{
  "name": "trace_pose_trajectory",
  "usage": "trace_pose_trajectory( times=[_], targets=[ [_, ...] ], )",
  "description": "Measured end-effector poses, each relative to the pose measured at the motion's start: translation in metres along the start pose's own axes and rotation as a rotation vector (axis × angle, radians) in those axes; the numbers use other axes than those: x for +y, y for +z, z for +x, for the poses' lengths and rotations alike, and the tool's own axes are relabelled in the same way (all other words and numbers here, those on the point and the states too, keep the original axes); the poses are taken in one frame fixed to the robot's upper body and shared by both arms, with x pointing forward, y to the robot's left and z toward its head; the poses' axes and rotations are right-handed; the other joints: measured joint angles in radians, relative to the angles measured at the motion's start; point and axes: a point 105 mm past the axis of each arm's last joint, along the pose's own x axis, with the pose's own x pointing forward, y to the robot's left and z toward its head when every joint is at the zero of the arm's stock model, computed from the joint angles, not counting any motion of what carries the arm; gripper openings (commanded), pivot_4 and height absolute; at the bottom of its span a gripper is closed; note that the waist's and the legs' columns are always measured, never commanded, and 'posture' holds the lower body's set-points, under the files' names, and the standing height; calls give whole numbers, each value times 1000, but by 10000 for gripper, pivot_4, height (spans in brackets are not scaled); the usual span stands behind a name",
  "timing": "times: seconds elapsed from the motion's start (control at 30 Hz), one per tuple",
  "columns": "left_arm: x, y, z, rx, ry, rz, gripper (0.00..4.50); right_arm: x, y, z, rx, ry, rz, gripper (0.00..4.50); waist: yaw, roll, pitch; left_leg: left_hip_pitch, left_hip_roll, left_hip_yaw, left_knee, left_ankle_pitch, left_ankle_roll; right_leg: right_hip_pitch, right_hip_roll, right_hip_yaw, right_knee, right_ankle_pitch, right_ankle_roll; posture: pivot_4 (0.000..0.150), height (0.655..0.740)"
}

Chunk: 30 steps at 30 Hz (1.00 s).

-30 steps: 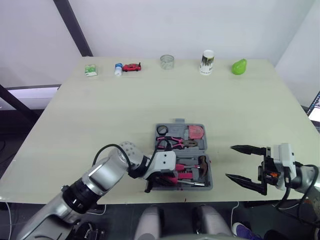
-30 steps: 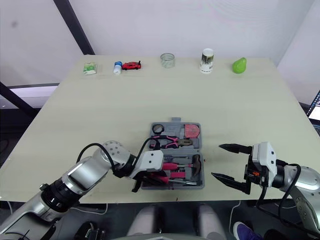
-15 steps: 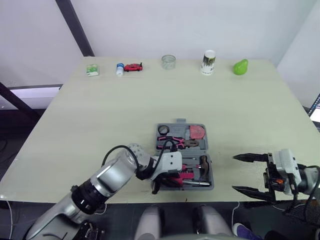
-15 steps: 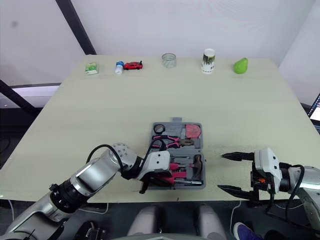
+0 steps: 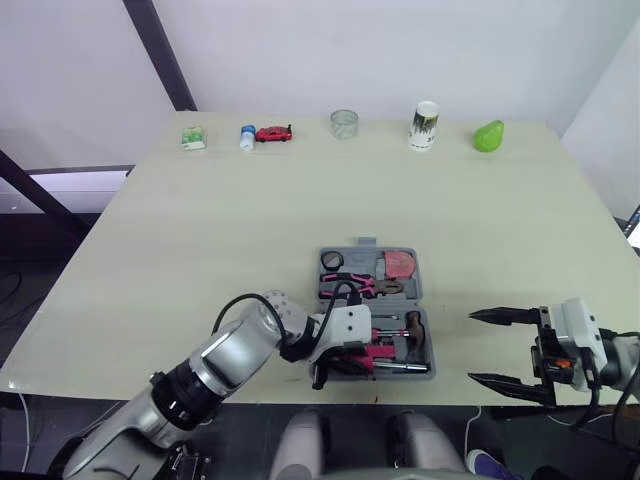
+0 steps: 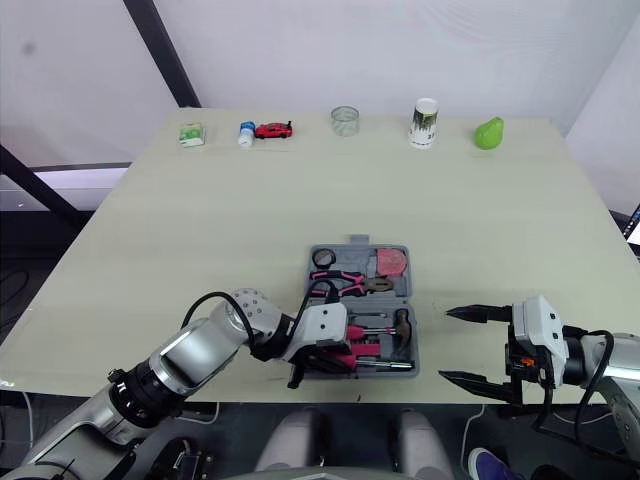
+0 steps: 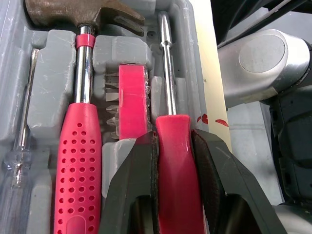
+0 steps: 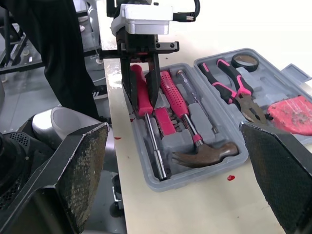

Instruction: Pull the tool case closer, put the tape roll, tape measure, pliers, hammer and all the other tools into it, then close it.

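The grey tool case (image 5: 424, 300) lies open near the table's front edge. Its far half holds the black tape roll (image 5: 331, 261), the pink-handled pliers (image 5: 360, 287) and the pink tape measure (image 5: 398, 265). The near half holds the hammer (image 5: 411, 325), a bit holder (image 7: 132, 100) and screwdrivers. My left gripper (image 5: 334, 362) is at the case's front left corner, shut on the handle of a pink screwdriver (image 7: 172, 156) that lies in the front slot. My right gripper (image 5: 492, 347) hangs open to the right of the case, apart from it, with nothing between its fingers.
Along the table's far edge stand a green box (image 5: 192, 137), a small bottle (image 5: 247, 136), a red toy car (image 5: 272, 133), a glass jar (image 5: 344, 124), a paper cup (image 5: 424, 125) and a green pear (image 5: 488, 136). The table's front edge runs just before the case.
The camera has shifted a little. My right gripper has drawn back slightly toward the front edge, still open. My left gripper stays shut on the screwdriver at the case's front corner.
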Motion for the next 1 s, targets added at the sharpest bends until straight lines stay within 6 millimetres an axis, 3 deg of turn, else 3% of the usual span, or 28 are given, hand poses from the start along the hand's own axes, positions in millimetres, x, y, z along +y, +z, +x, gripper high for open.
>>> trace_pose_trajectory(
  times=[0.17, 0.23, 0.3, 0.33, 0.4, 0.6, 0.8, 0.93, 0.97, 1.0],
  targets=[
    [0, 0, 1, -5, -1, 1, 5932, 1, -2, 0, 2, -2, 8, 45000, -1, 0, 0, 0, 0, 0, 0, 0, 0, 0, 0, 0, 0, 0, 0, 1500, 7400],
    [0, 0, 1, -6, -2, -1, 16273, 1, -2, 0, 1, -6, 8, 45000, -1, 0, 0, 0, 0, 0, 0, 0, 0, 0, 0, 0, 0, 0, 0, 1500, 7400],
    [-2, 1, 3, -14, -10, -3, 23792, 1, -2, 0, -1, -8, 9, 45000, -1, 0, 0, 0, 0, 0, 0, 0, 0, 0, 0, 0, 0, 0, 0, 1500, 7400],
    [-2, 2, 4, -18, -13, -5, 30457, 1, -2, 0, -3, -9, 9, 45000, -1, 0, 0, 0, 0, 0, 0, 0, 0, 0, 0, 0, 0, 0, 0, 1500, 7400],
    [-3, 3, 5, -24, -17, -15, 37814, 1, -1, 0, -7, -11, 8, 45000, -2, 0, 0, 0, 0, 0, 0, 0, 0, 0, 0, 0, 0, 0, 0, 1500, 7400],
    [-6, 2, -4, -38, -61, -108, 37814, 1, 0, 0, -12, -11, -6, 45000, -4, 0, 0, 0, 0, -1, 0, 0, 0, 0, 0, 0, 1, 0, 0, 1500, 7400],
    [2, 9, -17, -84, -47, -76, 37814, 0, 1, 1, -14, -13, -12, 45000, -3, 0, 0, 0, 0, 0, 0, 0, 0, 0, 0, 0, 1, 0, 0, 1500, 7400],
    [5, 14, -22, -157, -55, -26, 30427, -1, 2, 1, -16, -15, -16, 45000, -3, 0, 0, 0, 0, 0, 0, 0, 0, 0, 0, 0, 1, 0, 0, 1500, 7400],
    [5, 14, -22, -177, -61, -1, 24275, -1, 2, 1, -16, -15, -16, 45000, -3, 0, 0, 0, 0, 0, 0, 0, 0, 0, 0, 0, 1, 0, 0, 1500, 7400],
    [5, 15, -20, -216, -59, 26, 21934, -1, 2, 1, -16, -16, -17, 45000, -3, 1, 0, 0, 0, 0, 0, 0, 0, 0, 0, 0, 0, 0, 0, 1500, 7400]
  ],
)
